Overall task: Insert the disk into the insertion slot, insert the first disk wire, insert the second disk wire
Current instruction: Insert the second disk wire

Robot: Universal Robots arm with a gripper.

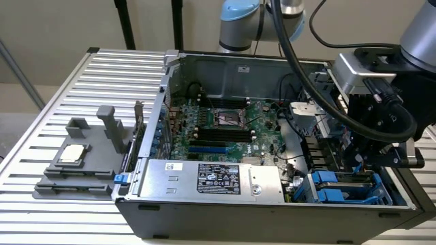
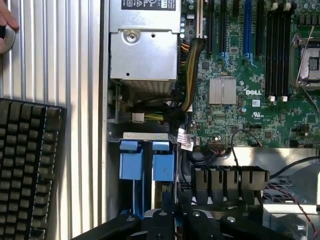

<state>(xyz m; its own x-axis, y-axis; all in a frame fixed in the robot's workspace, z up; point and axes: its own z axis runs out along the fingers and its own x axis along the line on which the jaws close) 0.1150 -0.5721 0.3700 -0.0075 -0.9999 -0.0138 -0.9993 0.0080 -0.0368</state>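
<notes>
The disk shows edge-on as a bright blue frame (image 2: 163, 167) with two blue tabs, standing in the insertion slot (image 2: 145, 136) of the dark grey drive cage at the case's near corner on the exterior view's right. The same blue frame (image 1: 340, 195) lies low inside the cage (image 1: 398, 196). Its silver body is mostly hidden. My gripper (image 1: 369, 161) hangs directly over the cage. In the wrist view the gripper (image 2: 169, 201) sits right at the end of the blue rails. Whether it touches or holds the disk is hidden by its own black linkage.
A silver power-supply box (image 1: 211, 178) fills the case's near side beside the cage, with a wire bundle (image 2: 192, 75) and a white plug (image 2: 137, 117) trailing from it. The green motherboard (image 1: 225, 127) lies behind. A keyboard (image 2: 27, 165) and a person's fingertip (image 2: 5, 22) are outside the case.
</notes>
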